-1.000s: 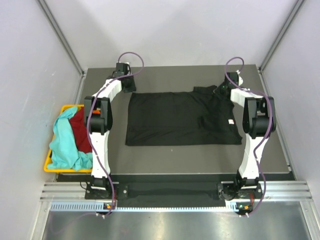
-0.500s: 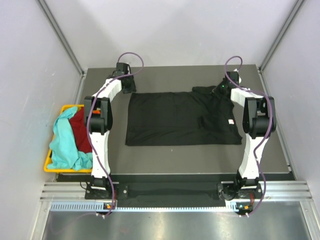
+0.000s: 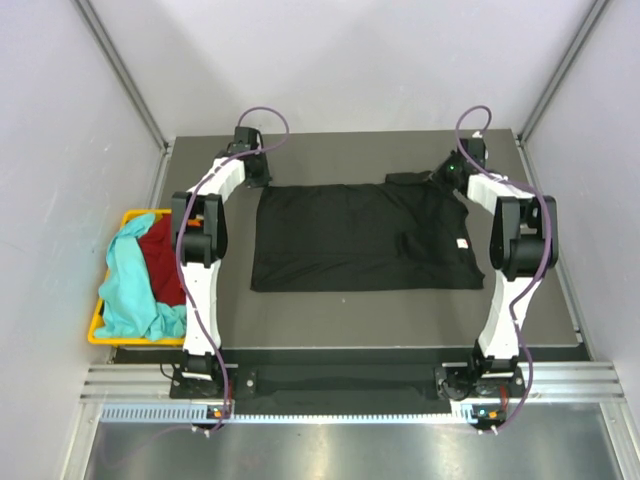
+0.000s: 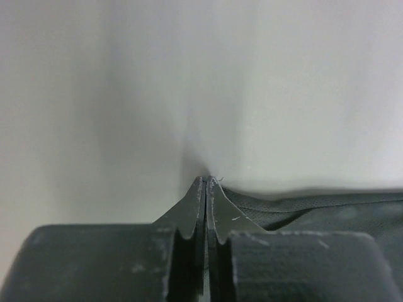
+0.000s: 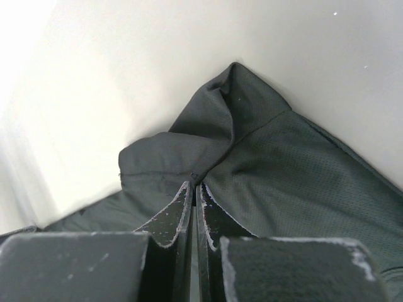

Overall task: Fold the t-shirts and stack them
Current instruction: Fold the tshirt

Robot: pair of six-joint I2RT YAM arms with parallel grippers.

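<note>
The left arm (image 3: 200, 255) and the right arm (image 3: 518, 250) look alike: white shells between black, rounded joints, each on a black base (image 3: 195, 375). A purple cable (image 3: 268, 112) loops above each wrist and trails down the links. The left end effector (image 4: 206, 184) and the right end effector (image 5: 194, 187) are black, with blocky bodies flecked with pale scuffs and fingers tapering to thin tips.
</note>
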